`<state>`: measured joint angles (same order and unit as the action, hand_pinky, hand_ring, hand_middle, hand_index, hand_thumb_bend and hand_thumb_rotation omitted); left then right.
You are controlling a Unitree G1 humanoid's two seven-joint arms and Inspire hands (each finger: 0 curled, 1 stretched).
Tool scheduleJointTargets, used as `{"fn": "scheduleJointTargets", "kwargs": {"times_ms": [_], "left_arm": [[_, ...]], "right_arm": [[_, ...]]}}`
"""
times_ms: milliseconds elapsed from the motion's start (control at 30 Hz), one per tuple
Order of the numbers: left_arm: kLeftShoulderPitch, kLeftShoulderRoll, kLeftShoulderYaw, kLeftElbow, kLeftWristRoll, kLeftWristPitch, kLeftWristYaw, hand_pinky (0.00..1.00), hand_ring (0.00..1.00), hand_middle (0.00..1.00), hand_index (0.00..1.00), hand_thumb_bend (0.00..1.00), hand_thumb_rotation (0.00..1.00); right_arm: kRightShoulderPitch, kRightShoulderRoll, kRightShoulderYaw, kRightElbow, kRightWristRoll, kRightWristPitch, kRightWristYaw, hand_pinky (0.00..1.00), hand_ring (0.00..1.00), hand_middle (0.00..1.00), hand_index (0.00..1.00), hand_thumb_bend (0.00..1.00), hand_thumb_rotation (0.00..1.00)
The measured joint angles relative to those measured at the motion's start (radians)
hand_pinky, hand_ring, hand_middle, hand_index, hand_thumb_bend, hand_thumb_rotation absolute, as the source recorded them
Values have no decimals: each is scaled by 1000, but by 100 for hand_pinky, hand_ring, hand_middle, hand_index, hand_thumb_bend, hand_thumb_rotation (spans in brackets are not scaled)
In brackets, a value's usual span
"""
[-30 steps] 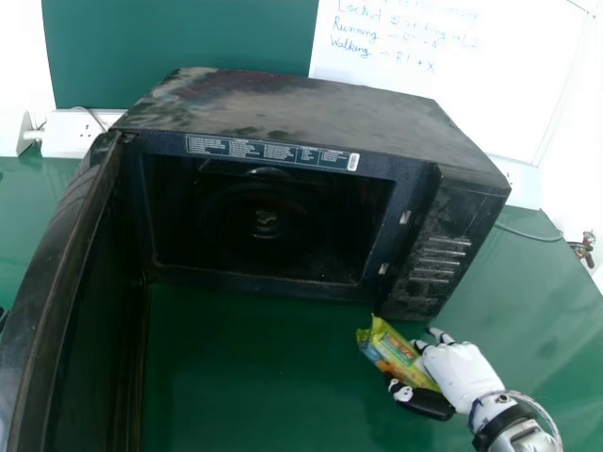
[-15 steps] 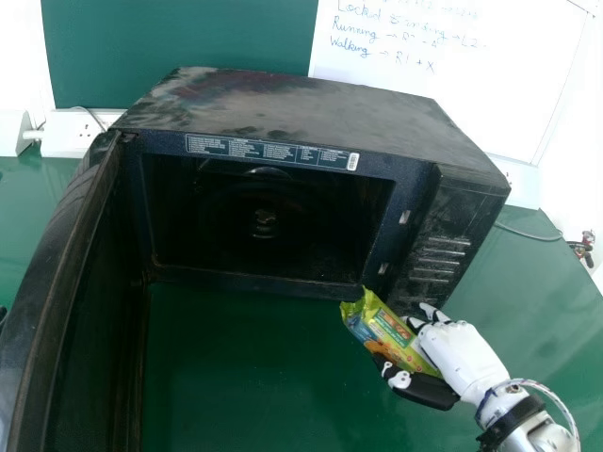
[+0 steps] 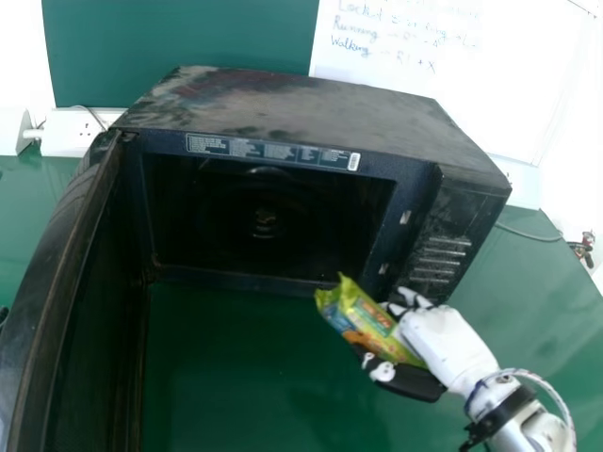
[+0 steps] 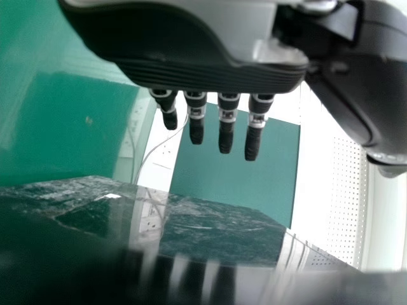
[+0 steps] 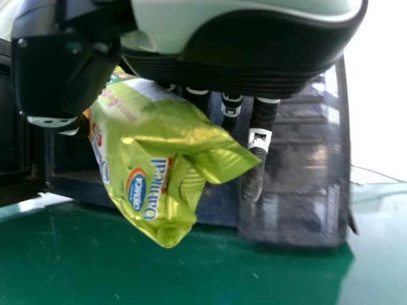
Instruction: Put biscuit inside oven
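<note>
My right hand (image 3: 441,347) is in front of the oven's control panel, its thumb and fingers closed round the yellow-green biscuit packet (image 3: 366,320). The packet tilts, its far end toward the cavity, outside the oven. In the right wrist view the biscuit packet (image 5: 152,152) sits between the thumb and fingers of my right hand (image 5: 254,152). The black oven (image 3: 311,113) has its door (image 3: 57,301) swung wide on the left; the cavity (image 3: 268,221) is dark. In the left wrist view my left hand (image 4: 210,70) has its fingers extended, holding nothing.
The green table (image 3: 245,377) extends before and to the right of the oven. The open door bounds the left side. Behind stand a white board (image 3: 452,75) and a socket box (image 3: 71,134); a cable (image 3: 529,234) lies right of the oven.
My right hand has carried the packet leftward and slightly up across the view, from beside the oven's lower right corner toward the front of the cavity. The oven and its door have stayed put.
</note>
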<state>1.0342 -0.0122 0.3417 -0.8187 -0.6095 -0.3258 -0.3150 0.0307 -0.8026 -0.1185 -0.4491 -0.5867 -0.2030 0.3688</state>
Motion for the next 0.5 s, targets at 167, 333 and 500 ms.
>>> {"fn": "scheduleJointTargets", "kwargs": {"times_ms": [167, 333, 500], "left_arm": [[1, 1, -3, -4, 0, 10, 6, 80, 79, 85, 83, 99, 94], [3, 0, -2, -4, 3, 10, 6, 78, 78, 84, 83, 99, 93], [3, -8, -3, -3, 21, 9, 9, 73, 77, 83, 82, 98, 94]], "right_arm": [[-68, 26, 56, 1, -24, 1, 6, 39, 48, 52, 51, 47, 0], [-143, 66, 127, 16, -41, 17, 24, 39, 48, 52, 51, 47, 0], [-216, 102, 188, 57, -75, 20, 28, 39, 48, 52, 51, 47, 0]]}}
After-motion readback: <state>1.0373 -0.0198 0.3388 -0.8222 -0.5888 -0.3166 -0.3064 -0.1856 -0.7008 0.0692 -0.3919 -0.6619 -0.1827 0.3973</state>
